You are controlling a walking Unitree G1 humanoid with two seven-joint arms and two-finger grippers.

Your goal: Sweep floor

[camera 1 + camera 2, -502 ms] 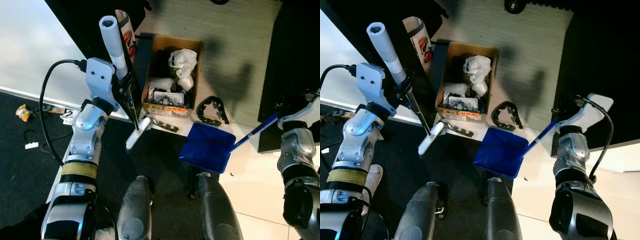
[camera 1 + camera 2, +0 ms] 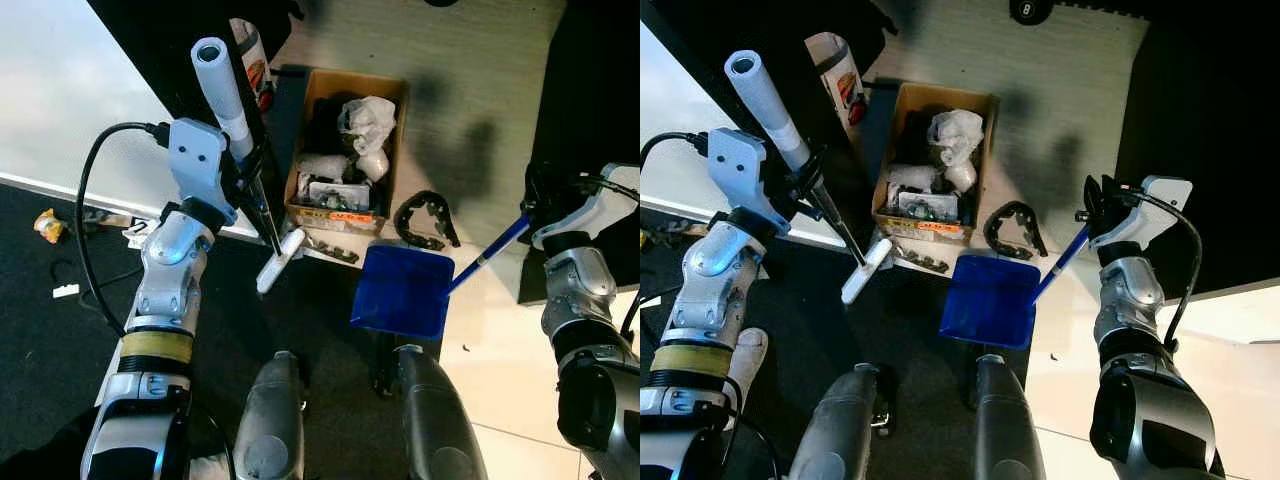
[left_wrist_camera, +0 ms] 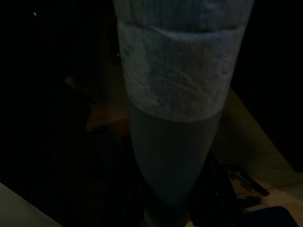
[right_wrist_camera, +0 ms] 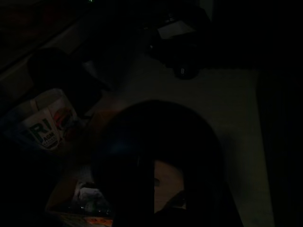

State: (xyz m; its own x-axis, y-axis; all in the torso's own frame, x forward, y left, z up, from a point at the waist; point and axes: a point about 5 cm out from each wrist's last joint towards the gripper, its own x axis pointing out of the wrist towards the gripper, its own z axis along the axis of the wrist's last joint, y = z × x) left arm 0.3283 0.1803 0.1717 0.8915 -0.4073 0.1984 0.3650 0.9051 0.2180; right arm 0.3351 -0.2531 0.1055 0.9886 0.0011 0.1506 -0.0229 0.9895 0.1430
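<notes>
Left eye view, nearest: the robot's two grey legs (image 2: 272, 420) stand on dark carpet (image 2: 40, 380), with pale tile (image 2: 510, 400) toward its right.
Dustpan: the blue dustpan (image 2: 403, 291) lies flat just ahead of the legs, across the edge where carpet meets tile, mouth toward the broom head.
Right gripper: the right gripper (image 2: 1092, 213) is clamped on the far end of the dustpan's blue handle (image 2: 1060, 262).
Left gripper: the left gripper (image 2: 250, 172) is closed round the broom (image 2: 245, 150), on the dark shaft below the white wrapped grip; the white head (image 2: 280, 259) rests low on the floor, to the left of the dustpan and apart from it.
Litter: dark scraps (image 2: 330, 250) lie between broom head and box; a black curved piece (image 2: 424, 220) sits just beyond the dustpan.
Farther: a cardboard box (image 2: 346, 150) full of rubbish stands on the pale floor, with a printed bag (image 2: 255, 62) beyond it to the left.
Handling, as a judgement: the broom looks light and stiff but long, so a hold low on the shaft steadies the head best; the dustpan is thin rigid plastic, likely to skid unless pressed down by its handle.
</notes>
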